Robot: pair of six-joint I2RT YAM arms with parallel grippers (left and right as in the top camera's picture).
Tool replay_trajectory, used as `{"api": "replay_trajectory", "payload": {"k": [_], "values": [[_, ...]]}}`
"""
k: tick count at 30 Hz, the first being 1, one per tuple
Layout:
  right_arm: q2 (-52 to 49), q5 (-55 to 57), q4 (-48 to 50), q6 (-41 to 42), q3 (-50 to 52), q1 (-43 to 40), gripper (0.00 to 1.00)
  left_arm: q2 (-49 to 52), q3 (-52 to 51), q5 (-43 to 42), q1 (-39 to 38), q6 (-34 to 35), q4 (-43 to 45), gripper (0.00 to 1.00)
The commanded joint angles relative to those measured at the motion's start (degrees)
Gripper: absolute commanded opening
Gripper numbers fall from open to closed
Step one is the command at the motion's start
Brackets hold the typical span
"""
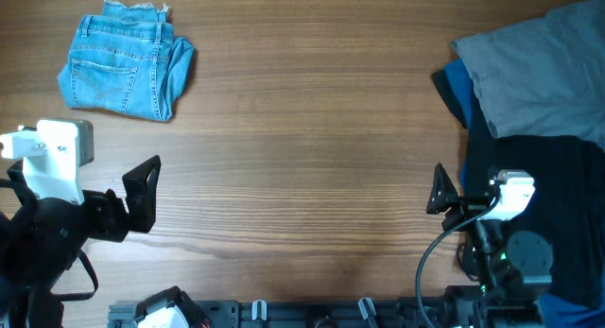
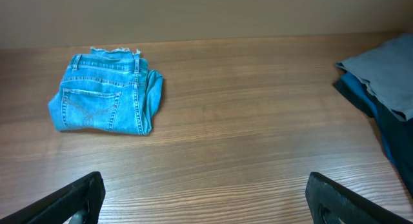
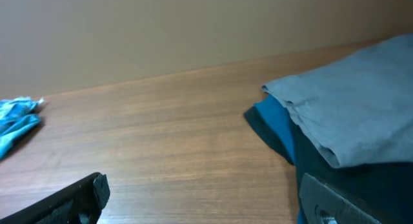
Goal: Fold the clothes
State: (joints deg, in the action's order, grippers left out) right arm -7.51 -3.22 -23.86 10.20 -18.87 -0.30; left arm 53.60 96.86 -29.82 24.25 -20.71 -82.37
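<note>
At the far left corner of the table (image 1: pixel 312 148) lie the jeans (image 1: pixel 126 67), folded into a small, thick bundle with a stitched back pocket facing up and a frayed edge along the far side. The left wrist view shows the same bundle (image 2: pixel 106 91) resting flat on the wood, and the right wrist view catches only a scrap of it (image 3: pixel 16 124) at its left edge. The left gripper (image 1: pixel 145 193) sits near the front left of the table, well apart from the jeans, with its jaws spread wide and nothing between them (image 2: pixel 205 188). The right gripper (image 1: pixel 440 191) is at the front right, just beside a black cloth (image 1: pixel 553 205), and its jaws are also wide apart and empty (image 3: pixel 200 188). On the right side of the table a grey cloth (image 1: pixel 539 68) lies on top of the black one, with a blue cloth (image 1: pixel 457 90) showing from under it
</note>
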Motion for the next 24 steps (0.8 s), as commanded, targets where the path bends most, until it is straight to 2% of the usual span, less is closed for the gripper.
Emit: {"api": "replay_trajectory", "payload": {"k": [1,5,9,24], "values": [[7.54,-0.09,2.67,0.33,5.09,-1.97,1.0,0.02,0.13,-0.31,-0.39,-0.96,0.02,1.0],[7.34,-0.09,13.42,0.5,14.27,-2.03,1.0,0.02,0.13,-0.31,-0.39,-0.98,0.02,1.0],[7.34,-0.07,19.89,0.44,16.63,-2.03,1.0,0.02,0.13,-0.31,-0.39,-0.98,0.02,1.0],[7.34,-0.09,20.04,0.44,16.7,-2.03,1.0,0.02,0.13,-0.31,-0.39,-0.98,0.02,1.0]]}}
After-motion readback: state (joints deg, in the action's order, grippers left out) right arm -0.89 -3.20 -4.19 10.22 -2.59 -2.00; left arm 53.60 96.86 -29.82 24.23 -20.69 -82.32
